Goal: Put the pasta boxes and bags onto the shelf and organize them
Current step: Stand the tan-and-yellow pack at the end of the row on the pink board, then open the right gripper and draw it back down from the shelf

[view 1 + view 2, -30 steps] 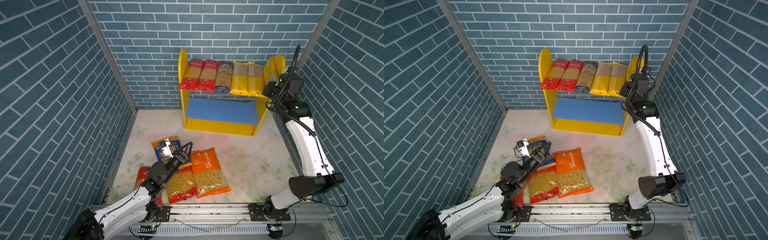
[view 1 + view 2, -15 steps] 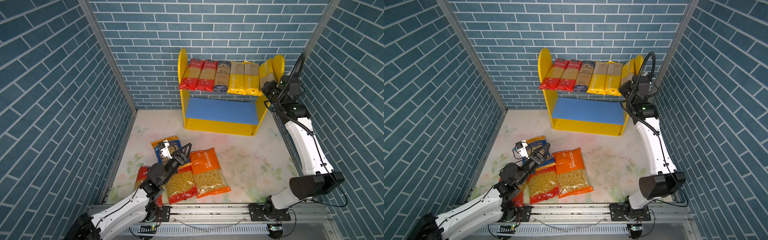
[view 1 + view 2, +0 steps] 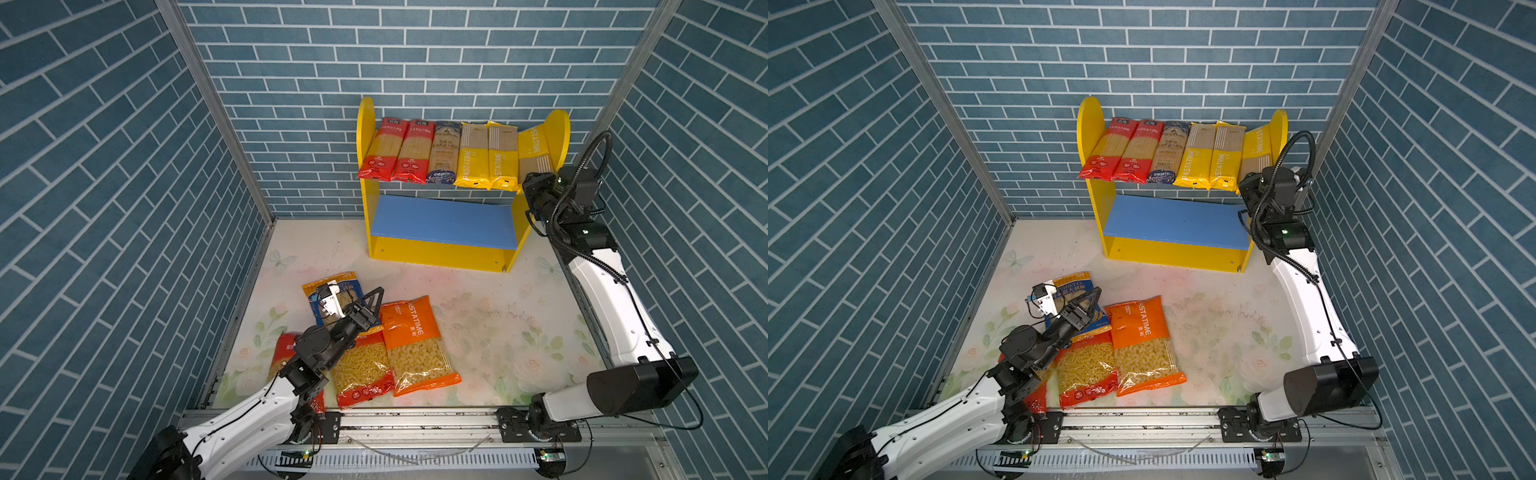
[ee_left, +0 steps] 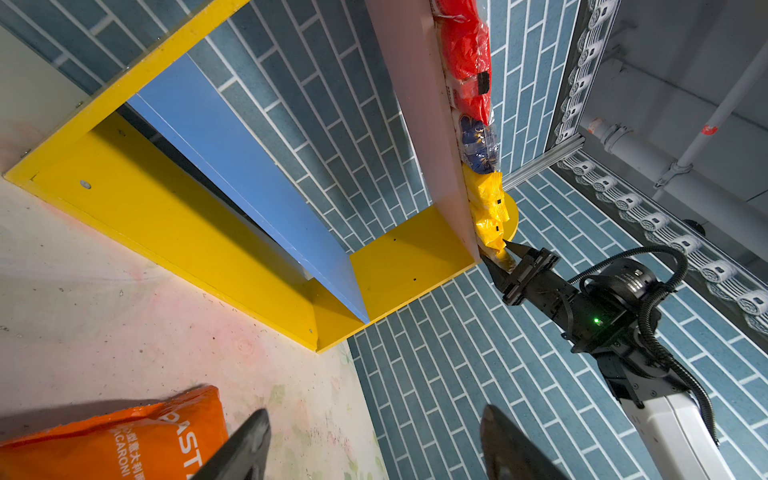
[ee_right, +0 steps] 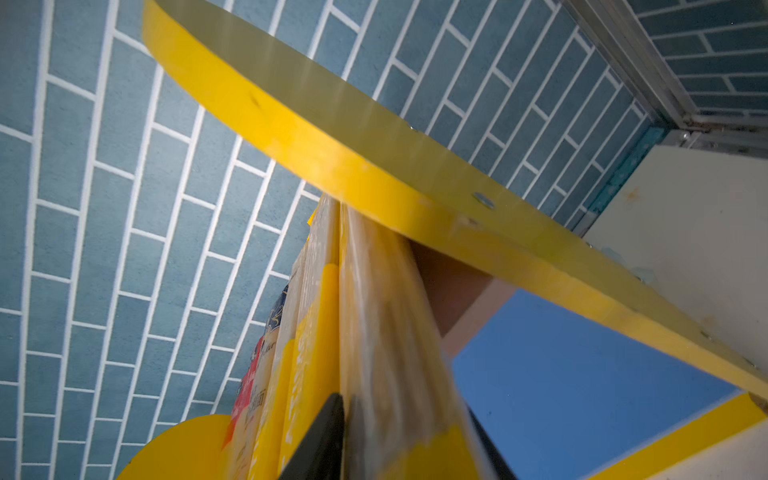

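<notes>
The shelf [image 3: 365, 137] [image 3: 1090, 124] stands against the back wall, and several spaghetti packs lie in a row on its upper board. A third yellow pack [image 3: 534, 153] [image 3: 1256, 151] [image 5: 386, 332] lies face up beside the right side panel. My right gripper [image 3: 524, 183] [image 3: 1241, 187] [image 4: 498, 253] [image 5: 403, 415] straddles its front end with the jaws slightly parted. An orange bag [image 3: 415, 340] [image 3: 1142, 340] [image 4: 104, 436], a red bag [image 3: 361, 370] [image 3: 1086, 370] and a blue bag [image 3: 332, 282] [image 3: 1071, 284] lie on the floor. Above the blue bag hovers my left gripper [image 3: 365, 299] [image 3: 1084, 301] [image 4: 374, 415], open and holding nothing.
Another red bag [image 3: 284, 345] [image 3: 1036, 395] lies partly under my left arm. The blue lower board [image 3: 440, 220] [image 3: 1175, 224] holds nothing. Brick walls close in the left, back and right sides. A metal rail [image 3: 415, 419] runs along the front.
My right gripper has come down and forward with the yellow pack, which now lies face up beside the right panel, and its jaws have widened. The left arm has stayed still.
</notes>
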Controlling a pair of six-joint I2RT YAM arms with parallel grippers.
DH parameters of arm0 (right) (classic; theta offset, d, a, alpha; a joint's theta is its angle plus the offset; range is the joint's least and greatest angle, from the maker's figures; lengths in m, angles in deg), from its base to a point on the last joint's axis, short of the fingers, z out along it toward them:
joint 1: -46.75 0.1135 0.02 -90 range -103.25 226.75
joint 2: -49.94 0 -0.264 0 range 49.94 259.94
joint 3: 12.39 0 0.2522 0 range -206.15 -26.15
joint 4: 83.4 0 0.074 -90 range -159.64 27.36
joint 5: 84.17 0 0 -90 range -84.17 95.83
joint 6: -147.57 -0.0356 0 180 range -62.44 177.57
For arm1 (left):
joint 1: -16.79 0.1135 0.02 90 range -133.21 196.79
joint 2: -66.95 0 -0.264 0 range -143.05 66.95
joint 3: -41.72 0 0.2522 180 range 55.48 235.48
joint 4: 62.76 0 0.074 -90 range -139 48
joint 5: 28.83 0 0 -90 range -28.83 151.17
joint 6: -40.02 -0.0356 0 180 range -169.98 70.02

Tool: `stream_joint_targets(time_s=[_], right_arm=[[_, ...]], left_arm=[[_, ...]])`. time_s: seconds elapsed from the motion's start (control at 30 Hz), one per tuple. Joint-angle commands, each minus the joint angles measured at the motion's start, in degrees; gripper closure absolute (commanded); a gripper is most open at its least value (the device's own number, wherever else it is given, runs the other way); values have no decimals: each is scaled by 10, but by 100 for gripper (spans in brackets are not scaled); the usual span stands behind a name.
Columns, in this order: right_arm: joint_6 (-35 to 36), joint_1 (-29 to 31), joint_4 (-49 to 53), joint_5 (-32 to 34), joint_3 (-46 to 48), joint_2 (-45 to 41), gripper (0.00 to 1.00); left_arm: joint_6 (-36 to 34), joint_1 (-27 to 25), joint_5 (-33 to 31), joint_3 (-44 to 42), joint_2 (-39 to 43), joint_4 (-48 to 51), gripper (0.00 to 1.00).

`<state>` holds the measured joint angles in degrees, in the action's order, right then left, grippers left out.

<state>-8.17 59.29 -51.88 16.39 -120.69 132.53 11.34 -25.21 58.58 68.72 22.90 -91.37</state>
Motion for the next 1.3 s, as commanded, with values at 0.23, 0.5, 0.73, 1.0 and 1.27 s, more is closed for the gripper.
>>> stream_joint_targets(time_s=[0.23,0.5,0.73,1.0,1.27], right_arm=[[-56,-14,-4,-18,63,-56,49],[-144,-46,-86,-81,77,-30,83],[-182,-52,-106,-83,114,-31,83],[-154,-73,-120,-142,143,-35,56],[-118,-73,-144,-153,221,-121,32]], left_arm=[[-1,-9,19,38,-32,1,21],[-16,-44,-10,47,-34,12,21],[-20,-59,-22,47,-46,6,21],[-24,-60,-20,50,-49,14,21],[-31,-62,-15,68,-61,50,21]])
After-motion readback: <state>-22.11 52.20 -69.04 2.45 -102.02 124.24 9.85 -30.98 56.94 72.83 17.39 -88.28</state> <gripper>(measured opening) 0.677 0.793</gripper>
